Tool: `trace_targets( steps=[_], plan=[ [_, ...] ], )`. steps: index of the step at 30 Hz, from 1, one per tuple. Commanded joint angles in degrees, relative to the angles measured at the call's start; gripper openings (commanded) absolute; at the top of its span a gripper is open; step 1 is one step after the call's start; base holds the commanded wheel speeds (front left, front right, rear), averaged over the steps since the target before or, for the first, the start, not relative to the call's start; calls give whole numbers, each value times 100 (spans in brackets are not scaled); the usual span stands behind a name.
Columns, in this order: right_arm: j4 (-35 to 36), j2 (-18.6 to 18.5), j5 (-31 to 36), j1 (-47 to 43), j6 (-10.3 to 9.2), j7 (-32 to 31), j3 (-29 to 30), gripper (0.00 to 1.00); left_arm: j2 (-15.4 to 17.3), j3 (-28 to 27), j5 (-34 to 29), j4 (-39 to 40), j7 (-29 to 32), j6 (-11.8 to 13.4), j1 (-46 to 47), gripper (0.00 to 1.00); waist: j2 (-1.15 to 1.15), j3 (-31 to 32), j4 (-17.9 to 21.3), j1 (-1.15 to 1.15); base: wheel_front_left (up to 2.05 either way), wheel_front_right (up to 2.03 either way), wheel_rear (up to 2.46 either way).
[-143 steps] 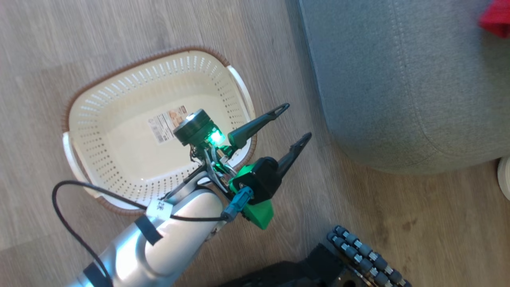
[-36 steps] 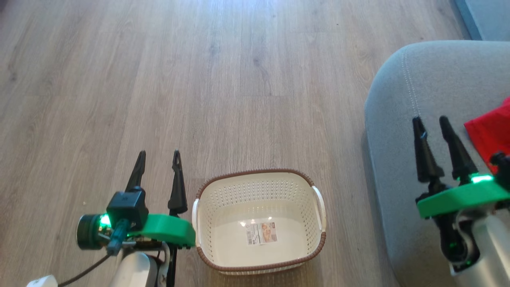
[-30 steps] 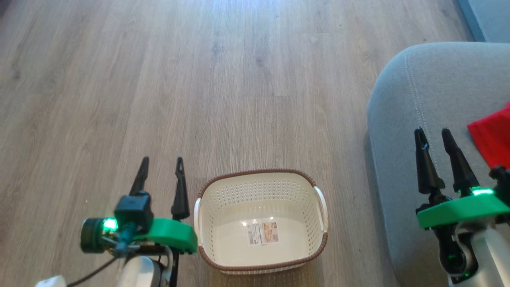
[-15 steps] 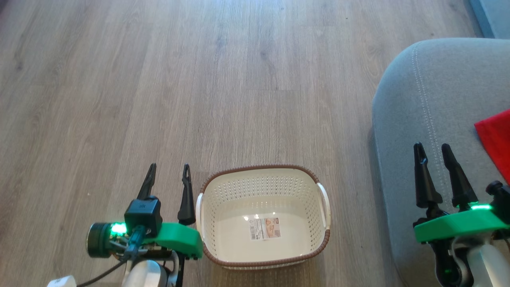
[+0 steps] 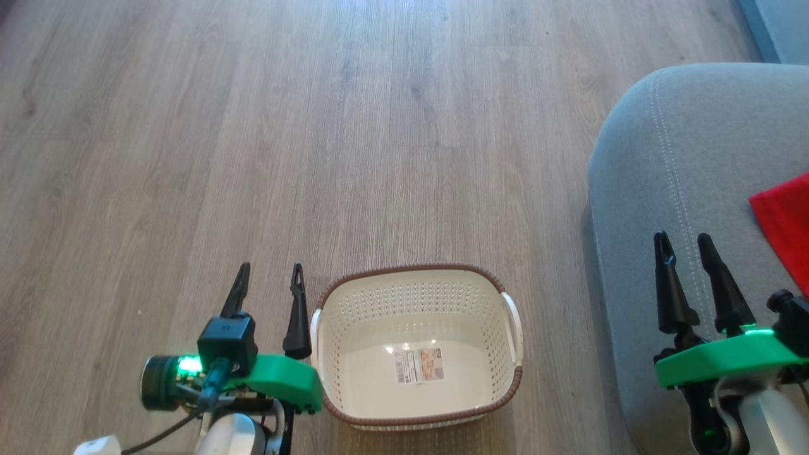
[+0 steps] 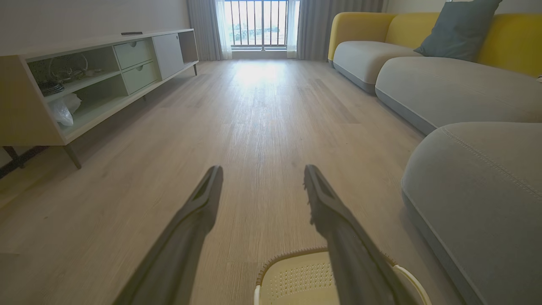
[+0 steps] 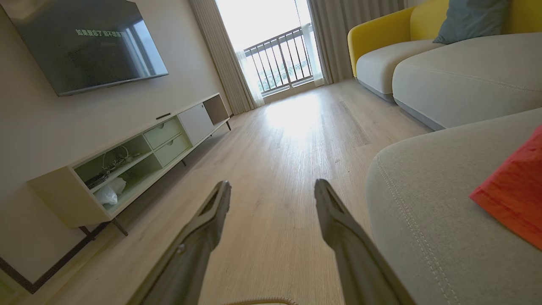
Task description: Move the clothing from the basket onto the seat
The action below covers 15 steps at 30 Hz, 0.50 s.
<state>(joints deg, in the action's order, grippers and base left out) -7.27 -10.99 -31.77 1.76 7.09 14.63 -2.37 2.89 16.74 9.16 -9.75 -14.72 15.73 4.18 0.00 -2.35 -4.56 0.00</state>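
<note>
Both arms have drawn back toward the robot over the last second. The left gripper (image 5: 270,268), whose tips reached past the far rim of the basket (image 5: 414,268) a moment ago, now ends about level with that rim. The right gripper (image 5: 681,237) has pulled back along the edge of the seat (image 5: 663,145). Nothing else has changed place.

From where I stand, the left gripper's two dark fingers are spread apart with only the wooden floor (image 5: 316,126) between them. Its inner finger is just beside the basket's left handle. The right gripper's fingers are parted as well and hold nothing; they hang over the side of the seat nearest the basket.

The basket sits on the floor between the two arms, upright, with its paper label (image 5: 419,365) showing plainly on its bottom. The clothing (image 5: 787,221) is on the seat, a flat piece of bright red fabric cut off by the right edge of the head view. It lies near the right gripper, apart from its fingers.

Farther off, a low TV stand (image 6: 84,84) runs along the left wall, and a yellow-backed sofa (image 6: 444,84) stands beyond the seat.
</note>
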Motion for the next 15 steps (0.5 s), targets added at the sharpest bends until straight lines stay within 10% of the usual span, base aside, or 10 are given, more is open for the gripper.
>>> trace_targets(
  steps=[1,15],
  plan=[
    [169,-109,-14,85,40,37,-110,100,-2,-163,62,163,-28,-15,150,100,0,9,-1,0,0,0,0],
    [111,-146,-39,61,40,37,-88,100,-2,-316,300,290,-28,-396,65,100,0,69,1,0,0,0,0]
  ],
)
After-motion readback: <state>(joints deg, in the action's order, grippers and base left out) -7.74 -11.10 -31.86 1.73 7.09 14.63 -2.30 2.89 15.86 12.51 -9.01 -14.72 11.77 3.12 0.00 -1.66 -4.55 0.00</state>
